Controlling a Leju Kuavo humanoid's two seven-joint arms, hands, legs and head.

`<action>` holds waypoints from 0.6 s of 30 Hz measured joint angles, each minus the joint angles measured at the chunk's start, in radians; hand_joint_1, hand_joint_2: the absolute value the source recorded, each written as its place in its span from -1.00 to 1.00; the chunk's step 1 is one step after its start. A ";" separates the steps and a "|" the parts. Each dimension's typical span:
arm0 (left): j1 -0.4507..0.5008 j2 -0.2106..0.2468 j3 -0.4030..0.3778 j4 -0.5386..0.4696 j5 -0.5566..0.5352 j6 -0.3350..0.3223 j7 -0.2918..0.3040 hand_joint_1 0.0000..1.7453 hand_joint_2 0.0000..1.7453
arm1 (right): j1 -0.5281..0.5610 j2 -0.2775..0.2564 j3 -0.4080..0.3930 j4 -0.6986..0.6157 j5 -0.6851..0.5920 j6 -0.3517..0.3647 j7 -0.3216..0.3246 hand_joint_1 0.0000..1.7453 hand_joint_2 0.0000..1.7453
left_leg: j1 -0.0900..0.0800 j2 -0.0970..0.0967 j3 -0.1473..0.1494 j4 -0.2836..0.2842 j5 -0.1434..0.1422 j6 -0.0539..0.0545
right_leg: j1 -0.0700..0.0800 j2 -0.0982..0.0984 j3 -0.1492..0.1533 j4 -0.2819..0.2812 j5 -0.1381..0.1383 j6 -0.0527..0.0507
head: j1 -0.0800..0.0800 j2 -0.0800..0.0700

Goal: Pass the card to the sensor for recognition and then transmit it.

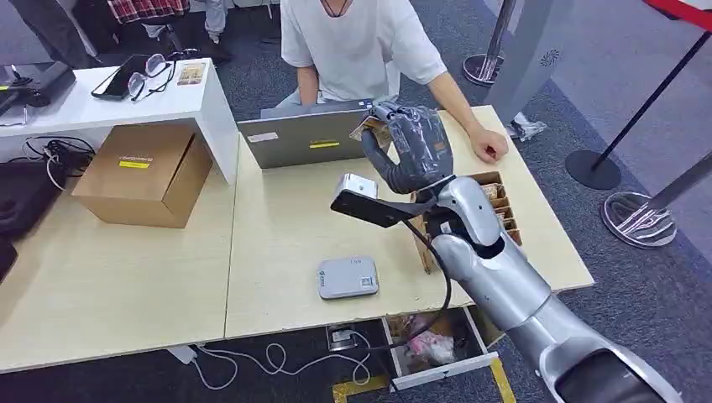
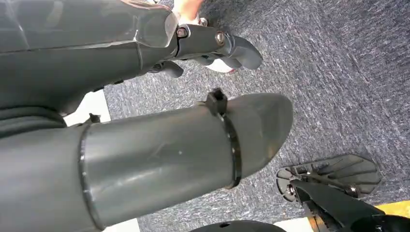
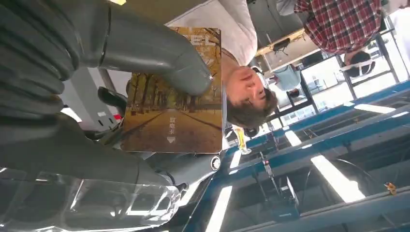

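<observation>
We hold the card [image 3: 179,101] up in our right hand [image 1: 416,151] | grey sensor [image 1: 348,278] on table [image 1: 269,243] | left hand [image 2: 145,111] maybe holds nothing, we cannot tell

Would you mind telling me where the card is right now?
The card is held in the right hand, raised above the desk's far edge, just in front of the seated person and beside the laptop.

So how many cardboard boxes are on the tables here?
2: a closed cardboard box on the left table, and an open compartmented box behind the right arm, partly hidden. More may be hidden.
</observation>
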 joint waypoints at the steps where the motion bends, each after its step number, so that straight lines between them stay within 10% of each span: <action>1: 0.000 0.000 0.000 0.000 0.000 0.000 0.000 -1.00 -1.00 | 0.000 0.000 0.000 0.000 0.000 0.000 0.000 1.00 1.00 | 0.000 0.000 0.000 0.000 0.000 0.000 | 0.000 0.000 0.000 0.000 0.000 0.000 | 0.000 0.000; 5: -0.001 0.000 0.000 0.000 -0.004 -0.009 0.006 -1.00 -1.00 | 0.011 -0.001 -0.003 0.000 -0.035 0.033 0.031 1.00 1.00 | 0.000 0.000 0.001 0.000 0.000 0.000 | 0.000 0.000 0.000 0.000 0.000 0.000 | 0.000 0.000; 7: -0.003 0.003 0.000 0.000 -0.021 -0.053 0.035 -1.00 -1.00 | 0.109 0.030 -0.032 -0.002 -0.231 0.198 0.155 1.00 1.00 | 0.003 -0.004 0.006 -0.001 -0.002 -0.001 | 0.003 -0.002 0.007 -0.001 -0.004 -0.001 | 0.002 0.000; 9: -0.002 0.008 0.000 0.000 -0.023 -0.069 0.043 -1.00 -1.00 | 0.217 0.057 -0.015 0.052 -0.336 0.289 0.104 1.00 1.00 | 0.003 -0.005 0.006 -0.001 -0.003 -0.001 | 0.003 -0.003 0.008 -0.001 -0.005 -0.002 | 0.001 0.000; 18: -0.002 0.016 0.000 0.000 -0.019 -0.066 0.043 -1.00 -1.00 | 0.325 0.080 0.030 0.113 -0.425 0.232 0.082 1.00 1.00 | 0.003 -0.005 0.002 -0.001 -0.003 -0.001 | 0.003 -0.003 0.004 0.000 -0.004 -0.002 | 0.000 0.000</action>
